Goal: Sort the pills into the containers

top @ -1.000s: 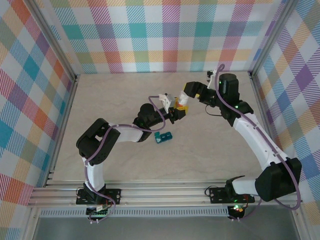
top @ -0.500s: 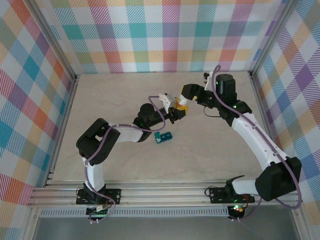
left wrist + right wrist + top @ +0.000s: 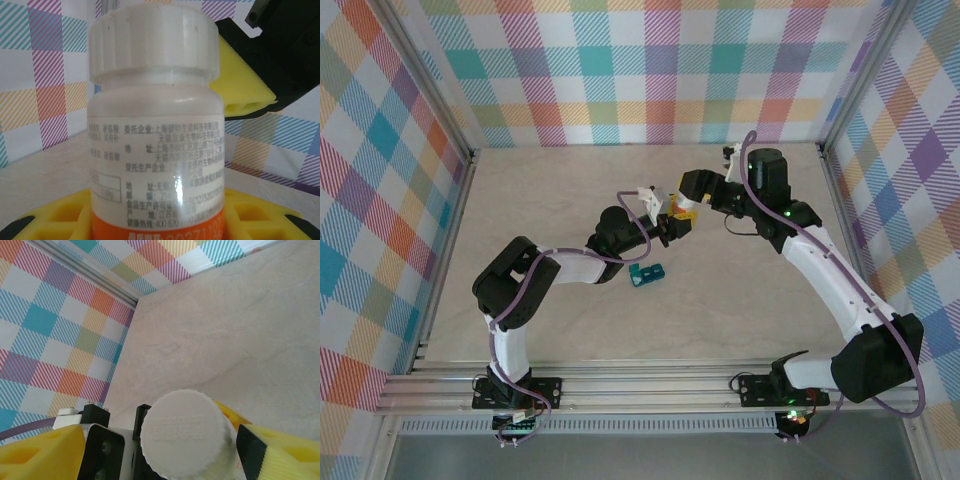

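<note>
Marbled table (image 3: 550, 200) carries the containers (image 3: 646, 273) at frame centre, just below both grippers. The left gripper (image 3: 675, 226) is clamped on the upright bottle (image 3: 155, 140). The right gripper (image 3: 692, 186) has its jaws apart, either side of the cap (image 3: 182, 435). Advised: centre on the cap, close squarely, then twist.

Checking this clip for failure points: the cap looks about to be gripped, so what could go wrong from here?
1. The left gripper holds the bottle low, by its orange band; twisting the cap might spin or tilt it.
2. The cap sits nearer one finger of the open right gripper, so closing could shove the bottle sideways.
3. The containers lie just below both grippers; a jerk could spill contents outside them.
</note>
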